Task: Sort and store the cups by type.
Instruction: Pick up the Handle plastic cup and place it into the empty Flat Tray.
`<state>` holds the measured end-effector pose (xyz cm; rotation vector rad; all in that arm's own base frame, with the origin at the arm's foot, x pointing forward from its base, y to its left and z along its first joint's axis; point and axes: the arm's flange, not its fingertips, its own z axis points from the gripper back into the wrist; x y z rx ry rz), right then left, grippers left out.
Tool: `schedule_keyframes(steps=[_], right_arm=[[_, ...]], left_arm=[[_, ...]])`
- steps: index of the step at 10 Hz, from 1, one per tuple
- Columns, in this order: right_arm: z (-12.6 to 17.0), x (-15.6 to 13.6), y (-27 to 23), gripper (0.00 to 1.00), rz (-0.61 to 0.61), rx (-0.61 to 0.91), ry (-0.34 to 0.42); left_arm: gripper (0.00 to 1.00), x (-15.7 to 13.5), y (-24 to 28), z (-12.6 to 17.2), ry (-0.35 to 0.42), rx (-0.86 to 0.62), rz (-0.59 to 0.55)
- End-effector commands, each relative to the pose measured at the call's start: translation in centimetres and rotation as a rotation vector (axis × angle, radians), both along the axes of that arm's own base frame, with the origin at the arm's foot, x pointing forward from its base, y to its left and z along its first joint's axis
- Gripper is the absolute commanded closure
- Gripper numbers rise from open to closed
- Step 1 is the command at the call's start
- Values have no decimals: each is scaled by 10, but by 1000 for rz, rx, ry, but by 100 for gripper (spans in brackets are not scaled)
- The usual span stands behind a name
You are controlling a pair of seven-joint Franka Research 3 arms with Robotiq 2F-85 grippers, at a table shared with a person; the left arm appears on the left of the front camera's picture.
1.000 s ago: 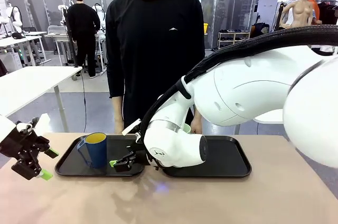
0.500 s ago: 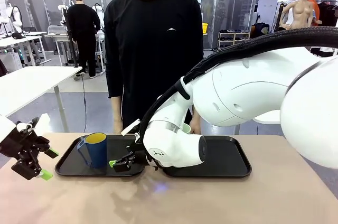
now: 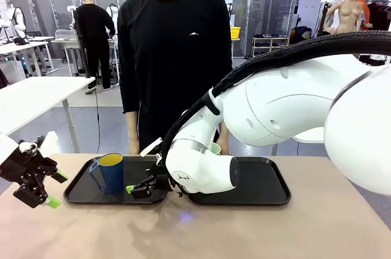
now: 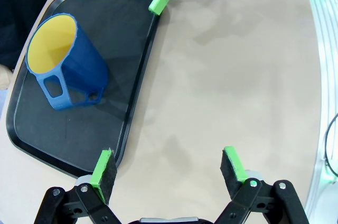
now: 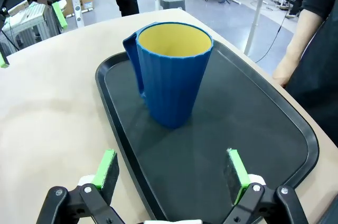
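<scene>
Over the last second nothing on the desk [image 3: 256, 228] shifts: both arms hold position; only the person [image 3: 177, 51] at the far side leans slightly left. So no sorting progress in this interval.

Mug [image 3: 110, 172] stands upright on the left tray [image 3: 76, 193], handle toward the left. It looks stored. Right tray [image 3: 266, 187] sits just beside the left one. A sliver of pale green rim, likely the tumbler [image 3: 215, 148], shows behind the right arm's wrist; its place cannot be confirmed.

Right end effector [image 5: 171, 175]: jaws fully spread, holding nothing, hovering over the left tray's near right corner, near the mug. Left end effector [image 4: 170, 171]: fully spread, empty, near the left tray's left edge.

Obstruction: the right arm reaches across the middle and hides the right tray's far left.
</scene>
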<state>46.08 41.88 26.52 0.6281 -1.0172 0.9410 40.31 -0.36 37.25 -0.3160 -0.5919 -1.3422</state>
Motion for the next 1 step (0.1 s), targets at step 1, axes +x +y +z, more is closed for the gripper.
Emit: schedule_keyframes(steps=[1], right_arm=[[0, 2, 3, 0, -2, 3, 2]], left_arm=[[0, 0, 0, 0, -8, 17, 8]])
